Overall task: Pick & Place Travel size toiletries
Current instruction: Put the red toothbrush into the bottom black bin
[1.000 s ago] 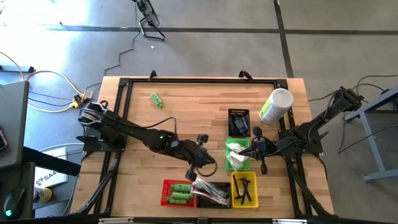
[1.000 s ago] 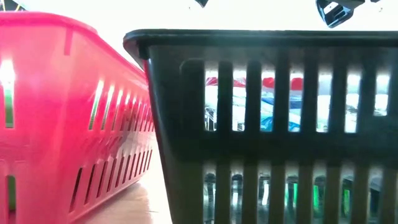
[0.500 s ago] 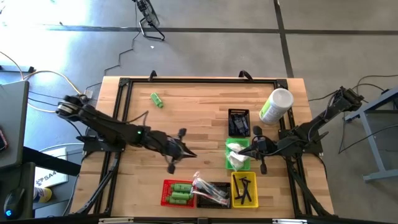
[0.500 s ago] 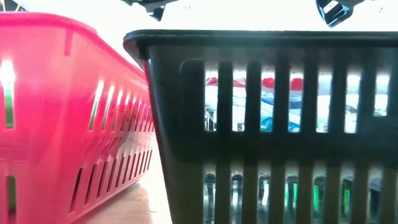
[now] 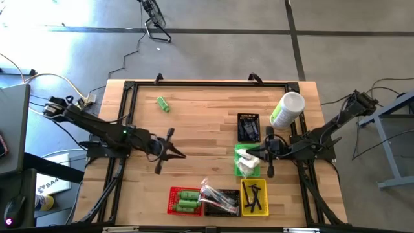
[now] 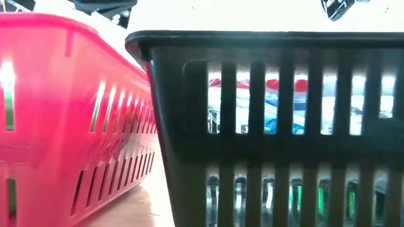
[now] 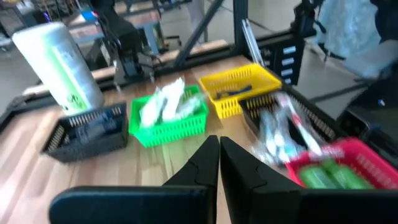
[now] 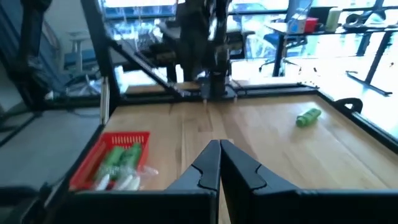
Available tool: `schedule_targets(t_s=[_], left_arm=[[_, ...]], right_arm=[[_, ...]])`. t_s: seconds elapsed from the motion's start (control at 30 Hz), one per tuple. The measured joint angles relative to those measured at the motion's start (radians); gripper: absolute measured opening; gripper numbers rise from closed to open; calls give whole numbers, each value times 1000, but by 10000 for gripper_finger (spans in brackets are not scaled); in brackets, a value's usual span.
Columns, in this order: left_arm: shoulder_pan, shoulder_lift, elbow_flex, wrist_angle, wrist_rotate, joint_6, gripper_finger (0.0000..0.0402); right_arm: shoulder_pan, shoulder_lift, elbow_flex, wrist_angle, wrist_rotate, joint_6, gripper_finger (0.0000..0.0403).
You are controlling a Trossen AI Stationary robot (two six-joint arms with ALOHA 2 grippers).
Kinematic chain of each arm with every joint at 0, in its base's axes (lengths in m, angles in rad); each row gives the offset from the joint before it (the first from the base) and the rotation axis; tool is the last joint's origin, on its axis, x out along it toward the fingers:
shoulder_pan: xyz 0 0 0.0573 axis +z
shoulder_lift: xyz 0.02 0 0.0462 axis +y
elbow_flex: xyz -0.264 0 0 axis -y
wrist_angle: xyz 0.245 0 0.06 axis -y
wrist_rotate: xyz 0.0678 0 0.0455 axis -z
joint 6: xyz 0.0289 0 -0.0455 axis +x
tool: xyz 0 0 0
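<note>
Green bottle [image 5: 163, 103] lay alone on worktop [image 5: 200, 120], upper left of frame | likely light, stiff, smooth, prone to roll; grip across its middle | left hand [image 5: 160, 162] closed, empty, left of centre | right hand [image 5: 270, 169] closed, empty, beside green basket [image 5: 246, 152]

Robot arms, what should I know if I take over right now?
Left gripper: shut, holding nothing, over bare table on the left side.
Right gripper: shut, holding nothing, beside the green basket.
Done: green bottles in the red basket, wrapped toothbrushes on the black basket beside it, black razors in the yellow basket, white packets in the green one.
Left: one green bottle lies alone at the table's far left.
</note>
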Motion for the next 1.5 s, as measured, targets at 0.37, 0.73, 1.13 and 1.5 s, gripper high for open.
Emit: schedule_targets(t_s=[0.37,0.73,1.13,1.5], left_arm=[[0,-238,-156,5,12,-4,10],[0,-353,-211,-67,31,-37,10],[0,-353,-209,-68,31,-53,10],[0,-353,-209,-64,32,-56,10]], right_arm=[[-9,98,46,48,58,47,2],[-86,305,316,-297,-34,201,2],[-137,512,387,-364,-559,427,2],[-108,637,387,-350,-770,719,2]])
